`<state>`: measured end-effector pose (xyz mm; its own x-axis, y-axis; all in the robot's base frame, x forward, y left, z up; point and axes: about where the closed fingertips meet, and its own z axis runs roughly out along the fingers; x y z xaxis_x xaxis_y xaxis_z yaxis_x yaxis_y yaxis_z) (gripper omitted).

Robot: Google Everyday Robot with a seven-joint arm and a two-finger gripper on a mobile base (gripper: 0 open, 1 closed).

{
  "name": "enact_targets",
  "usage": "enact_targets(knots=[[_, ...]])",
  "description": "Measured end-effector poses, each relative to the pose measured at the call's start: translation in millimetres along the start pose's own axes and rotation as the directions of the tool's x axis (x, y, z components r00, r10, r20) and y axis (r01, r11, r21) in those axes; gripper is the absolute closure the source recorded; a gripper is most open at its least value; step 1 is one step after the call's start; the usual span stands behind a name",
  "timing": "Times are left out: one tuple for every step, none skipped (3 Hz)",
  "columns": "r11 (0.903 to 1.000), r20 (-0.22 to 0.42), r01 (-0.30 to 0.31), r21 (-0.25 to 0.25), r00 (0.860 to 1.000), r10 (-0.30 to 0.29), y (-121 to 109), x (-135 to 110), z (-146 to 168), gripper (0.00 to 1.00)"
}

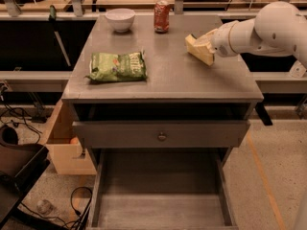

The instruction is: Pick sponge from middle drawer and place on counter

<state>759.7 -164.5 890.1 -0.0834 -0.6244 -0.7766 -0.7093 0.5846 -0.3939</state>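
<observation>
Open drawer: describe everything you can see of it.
The open drawer is a wide grey wooden box with thin side walls and a streaky pale floor, pulled out below the knobbed drawer front. Nothing visible lies on its floor. The gripper is over the right side of the counter, well away from it.

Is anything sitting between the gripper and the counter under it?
Nothing visible. The gripper is low over the right side of the counter. The chip bag, can and bowl all sit farther toward the picture's left, away from it.
</observation>
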Motion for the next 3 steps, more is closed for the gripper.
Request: enact_targets(knots=[[1.0000, 0.000, 0.000, -0.004, 1.000, 0.000, 1.6, -0.4, 2.2, 0.28], [1.0000, 0.001, 0.000, -0.008, 1.000, 0.000, 3.4, -0.8, 4.6, 0.05], [0.9999, 0.001, 0.000, -0.011, 1.000, 0.000, 4.7, -1.1, 6.3, 0.00]])
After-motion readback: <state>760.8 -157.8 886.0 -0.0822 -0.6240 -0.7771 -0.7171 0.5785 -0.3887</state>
